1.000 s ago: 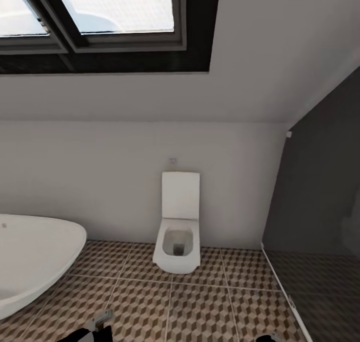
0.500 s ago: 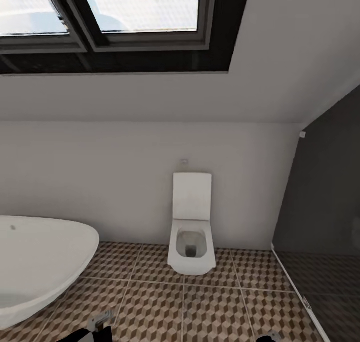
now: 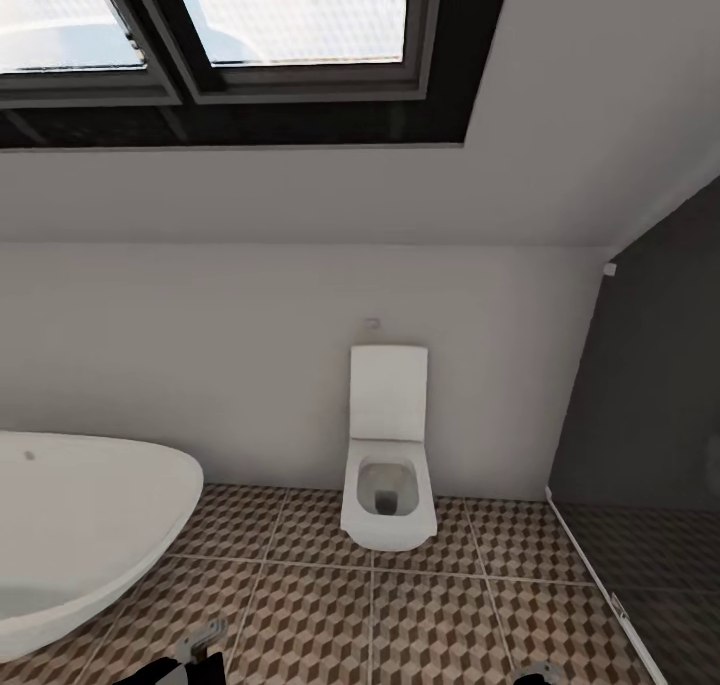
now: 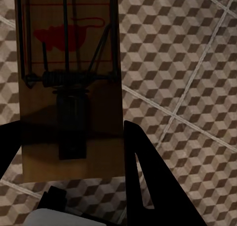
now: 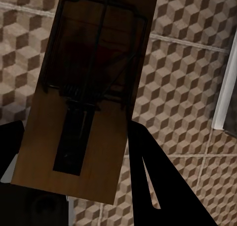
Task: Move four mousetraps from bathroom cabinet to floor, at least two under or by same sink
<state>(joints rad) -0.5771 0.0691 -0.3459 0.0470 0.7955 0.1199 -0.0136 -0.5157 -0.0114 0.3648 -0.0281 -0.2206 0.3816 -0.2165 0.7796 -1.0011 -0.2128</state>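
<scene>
A tan mousetrap [image 4: 69, 63] with a red mouse print and dark wire spring sits between the dark fingers of my left gripper [image 4: 69, 137], which is shut on it above the cube-pattern bathroom floor [image 4: 187, 63]. A second mousetrap [image 5: 94, 63] is held the same way in my right gripper [image 5: 74, 137], also over the floor [image 5: 197, 87]. In the head view the left gripper [image 3: 200, 647] and right gripper [image 3: 535, 673] just peek in at the bottom edge over the floor [image 3: 400, 615]. The cabinet and the sink are out of view.
A white oval bathtub [image 3: 80, 535] fills the lower left. A white toilet [image 3: 388, 465] stands against the far wall. A dark glass partition [image 3: 650, 415] closes the right side, its pale frame [image 5: 224, 87] close to the right gripper. A skylight [image 3: 250, 25] is overhead.
The whole head view has shifted, with toilet and bathtub sliding to the right in the picture: the camera has turned left. Both gripper tips keep their place at the bottom edge.
</scene>
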